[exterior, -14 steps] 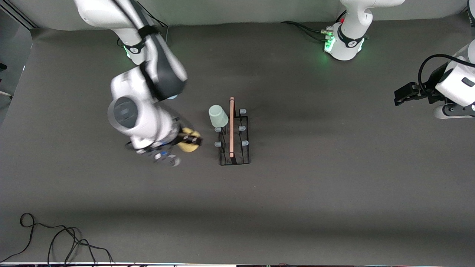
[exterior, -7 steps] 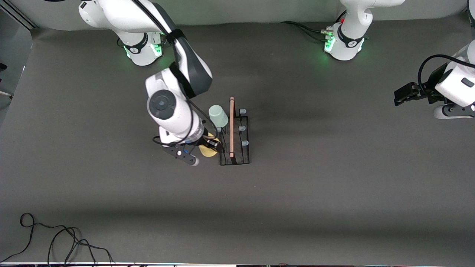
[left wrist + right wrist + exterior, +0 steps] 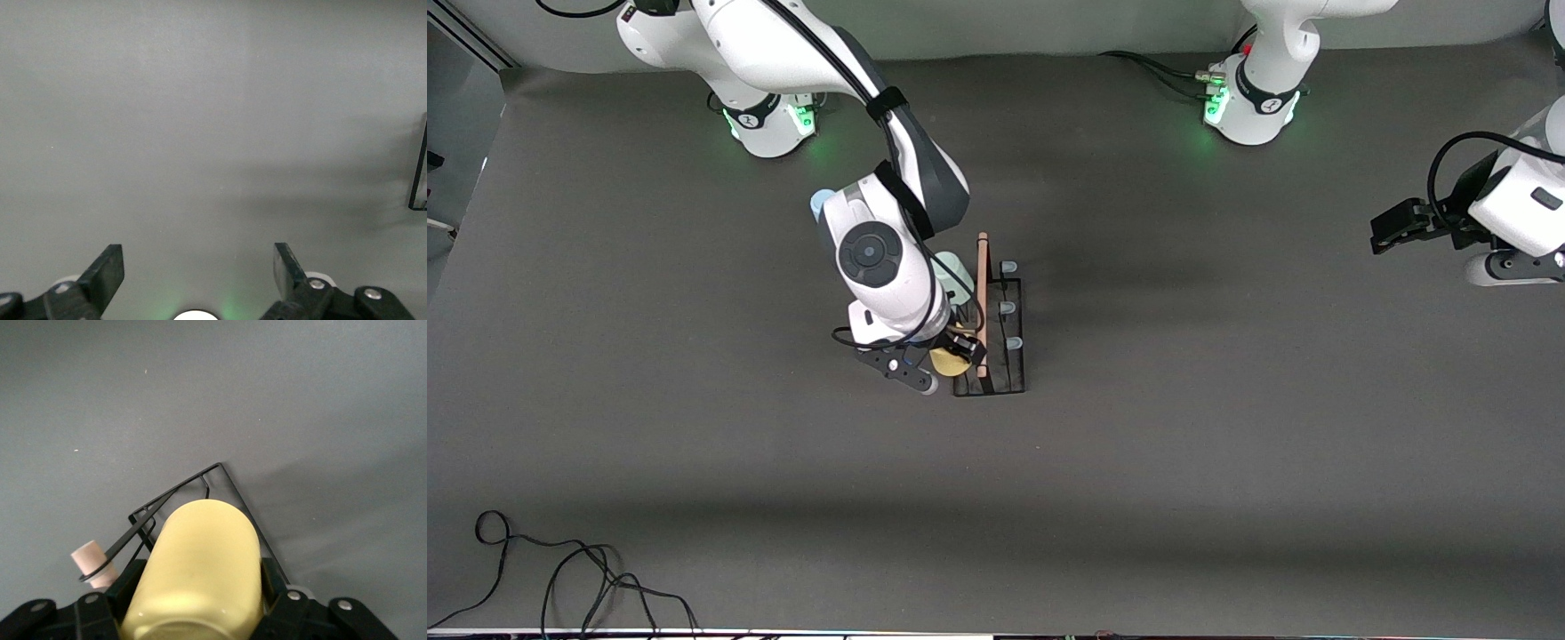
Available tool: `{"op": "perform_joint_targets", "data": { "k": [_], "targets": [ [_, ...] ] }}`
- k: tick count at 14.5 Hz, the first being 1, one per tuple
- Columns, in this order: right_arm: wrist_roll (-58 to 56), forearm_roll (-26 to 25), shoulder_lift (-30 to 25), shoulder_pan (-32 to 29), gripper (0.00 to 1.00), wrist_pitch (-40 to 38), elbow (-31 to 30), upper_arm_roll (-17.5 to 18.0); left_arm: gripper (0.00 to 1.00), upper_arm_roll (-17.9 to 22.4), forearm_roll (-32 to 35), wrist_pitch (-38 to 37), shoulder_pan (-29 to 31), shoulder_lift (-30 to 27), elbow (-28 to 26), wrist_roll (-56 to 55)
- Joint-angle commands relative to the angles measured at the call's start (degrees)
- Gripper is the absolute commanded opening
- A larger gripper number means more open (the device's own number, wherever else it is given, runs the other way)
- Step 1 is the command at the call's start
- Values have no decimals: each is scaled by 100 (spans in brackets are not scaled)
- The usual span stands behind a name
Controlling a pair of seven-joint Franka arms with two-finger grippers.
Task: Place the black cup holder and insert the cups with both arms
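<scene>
Your right claw is pinching the yellow cup over the black cup holder at frame centre, while your left claw is waiting spread at the right edge.

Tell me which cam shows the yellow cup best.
Right wrist view: the yellow cup sits large at the lower middle, clamped in the right gripper over the black cup holder. The front view shows only a sliver; the left wrist view shows none.

Readable text: none | labels, brands, numbers, signs: none legible in front or either wrist view
</scene>
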Motion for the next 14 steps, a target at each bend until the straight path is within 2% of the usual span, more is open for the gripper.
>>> {"op": "perform_joint_targets", "data": {
  "k": [1, 5, 8, 11, 14],
  "targets": [
    [142, -69, 104, 50, 99, 73, 51, -53, 100, 56, 86, 61, -78, -43, -30, 62],
    [19, -69, 0, 33, 100, -32, 78, -88, 100, 56, 86, 61, -78, -43, -30, 62],
    [-453, -183, -465, -64, 100, -820, 104, -211, 100, 56, 77, 61, -78, -43, -30, 62],
    [-1577, -569, -1071, -90, 100, -2260, 235, -693, 100, 56, 86, 52, -78, -43, -30, 62],
    [-2430, -640, -1573, -82, 100, -3386, 542, -1396, 100, 56, 77, 52, -78, -43, -30, 62]
  ]
}}
